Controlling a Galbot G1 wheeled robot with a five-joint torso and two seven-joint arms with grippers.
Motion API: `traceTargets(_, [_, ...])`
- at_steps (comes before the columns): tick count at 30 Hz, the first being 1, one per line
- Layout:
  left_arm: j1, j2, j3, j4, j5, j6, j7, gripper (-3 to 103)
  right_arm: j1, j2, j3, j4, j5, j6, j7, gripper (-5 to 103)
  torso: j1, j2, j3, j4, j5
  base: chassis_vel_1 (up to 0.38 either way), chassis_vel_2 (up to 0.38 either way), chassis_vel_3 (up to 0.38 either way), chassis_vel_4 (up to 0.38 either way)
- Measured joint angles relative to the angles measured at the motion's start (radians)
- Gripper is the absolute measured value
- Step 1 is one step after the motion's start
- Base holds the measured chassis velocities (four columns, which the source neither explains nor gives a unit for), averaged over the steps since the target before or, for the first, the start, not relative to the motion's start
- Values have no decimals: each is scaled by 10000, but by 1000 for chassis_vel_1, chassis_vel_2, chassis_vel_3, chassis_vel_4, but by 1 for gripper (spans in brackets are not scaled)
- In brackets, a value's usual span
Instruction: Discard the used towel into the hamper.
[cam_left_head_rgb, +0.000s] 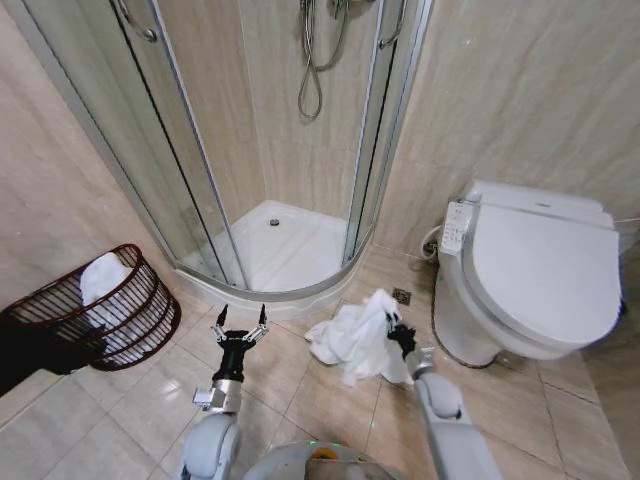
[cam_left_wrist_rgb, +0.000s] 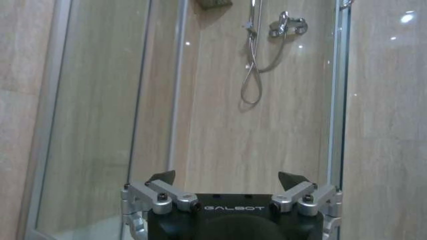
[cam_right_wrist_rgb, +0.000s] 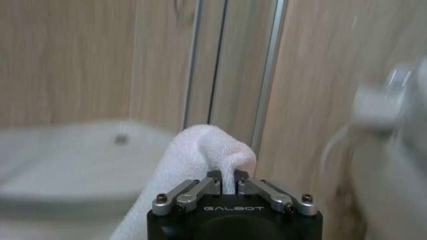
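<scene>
A crumpled white towel lies on the tiled floor between the shower and the toilet. My right gripper is shut on a fold of it; in the right wrist view the white cloth bulges up between the closed fingers of that gripper. The hamper, a round dark reddish-brown open-weave basket, stands at the left by the wall with white cloth inside. My left gripper is held open and empty over the floor in front of the shower, its fingers spread wide.
A glass corner shower with a white tray stands straight ahead. A white toilet with a side control panel is at the right. A small floor drain sits just beyond the towel. Beige tiled floor lies open between hamper and towel.
</scene>
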Motion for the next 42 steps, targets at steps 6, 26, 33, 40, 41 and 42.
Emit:
traceTargets(6, [114,29,-299,-154,-87,-95,-16,100,-642,-738,225,2831,1266,-970,882,9,0,0,0,-1,1,0,0,0,0])
traceTargets(26, [372,108,-660,-549,-235,-53,-125,100,-2676,-767,807,6322,1909,-1847,1714,9,0,0,-1,-1,1,0,0,0,0])
traceTargets(33, [219,114,-600,-315,-222,-8,-90,100,-2538,-689,757,6267,1782,-1774,1618,9,0,0,0,-1,0,0,0,0,0])
traceTargets(40, [230,102,-582,-407,-161,25,10,100,-2425,-662,658,6231,1703,-1734,1547,9,0,0,0,-1,0,37,30,39,39])
traceTargets(41, [237,101,-585,-407,-158,26,15,100,-2429,-650,627,6227,1677,-1724,1516,9,0,0,0,-1,0,67,73,63,75])
traceTargets(42, [237,101,-585,-407,-158,26,15,100,-2429,-650,627,6227,1677,-1724,1516,9,0,0,0,-1,0,67,73,63,75])
